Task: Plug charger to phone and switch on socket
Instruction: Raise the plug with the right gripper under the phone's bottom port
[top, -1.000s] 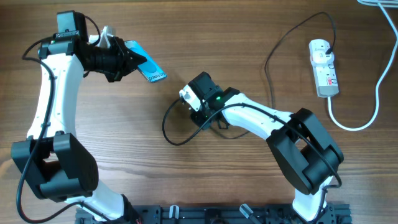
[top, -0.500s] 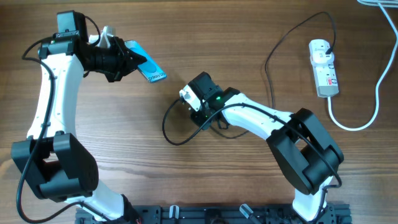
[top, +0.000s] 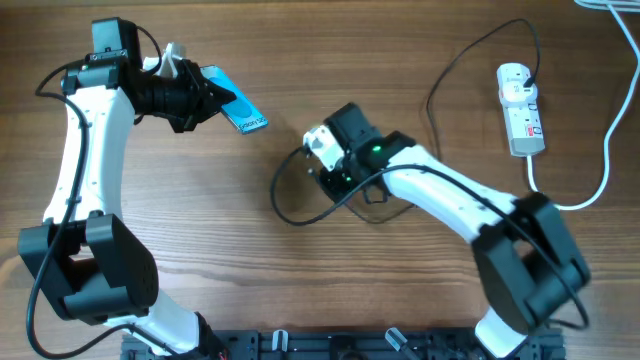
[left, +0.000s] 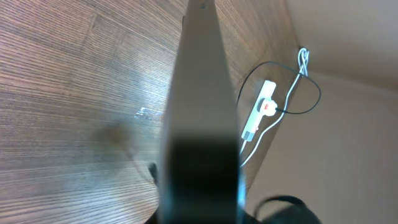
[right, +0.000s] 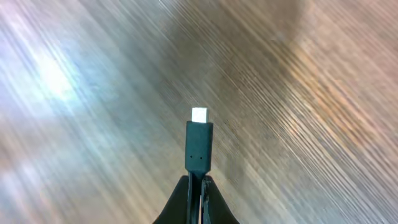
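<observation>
Left gripper (top: 212, 100) clamped on phone (top: 241, 111), far left. Right gripper (right: 199, 190) pinched on charger (right: 199, 142) plug, centre — well apart from phone, not plugged. Socket (top: 521, 111) far right — switch untouched. Both steps left.

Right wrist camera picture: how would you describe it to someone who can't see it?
Two dark fingers pinch a black charger plug, its small silver tip pointing up the picture. Behind it is a blurry wooden table.
</observation>
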